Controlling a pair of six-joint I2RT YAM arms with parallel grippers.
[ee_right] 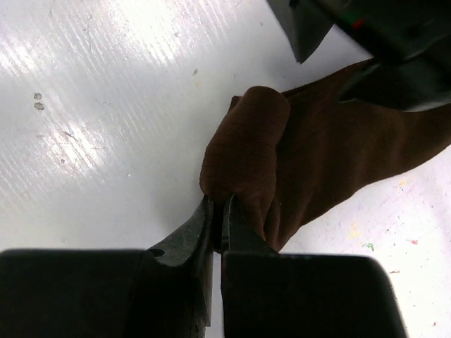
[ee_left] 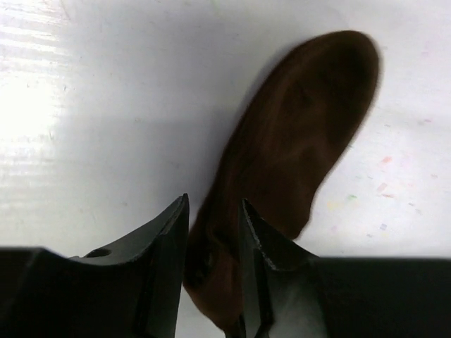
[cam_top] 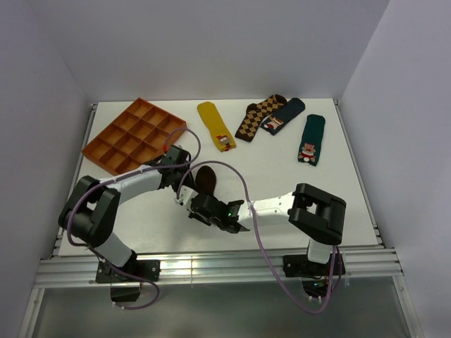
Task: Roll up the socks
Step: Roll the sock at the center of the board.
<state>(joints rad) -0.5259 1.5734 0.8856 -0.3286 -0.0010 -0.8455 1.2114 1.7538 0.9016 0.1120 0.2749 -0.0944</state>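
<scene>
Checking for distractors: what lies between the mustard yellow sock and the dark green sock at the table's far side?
Top view: a brown-and-tan diamond-patterned sock and a navy sock lie side by side there, seemingly touching each other.

The dark brown sock [ee_left: 296,141] running out from the left end effector [ee_left: 215,204], which is black, is a plain, even brown. Its fold at the right end effector [ee_right: 217,204], also black, shows the same brown. Beneath both, the tabletop [cam_top: 282,183] is glossy white with tiny coloured flecks. Well beyond the end effectors lie an orange tray [cam_top: 130,137], a mustard yellow sock [cam_top: 213,121], a brown-and-tan diamond sock [cam_top: 257,118], a navy sock [cam_top: 285,114] and a dark green sock [cam_top: 311,139]. The last two bear small red-and-white figures.
</scene>
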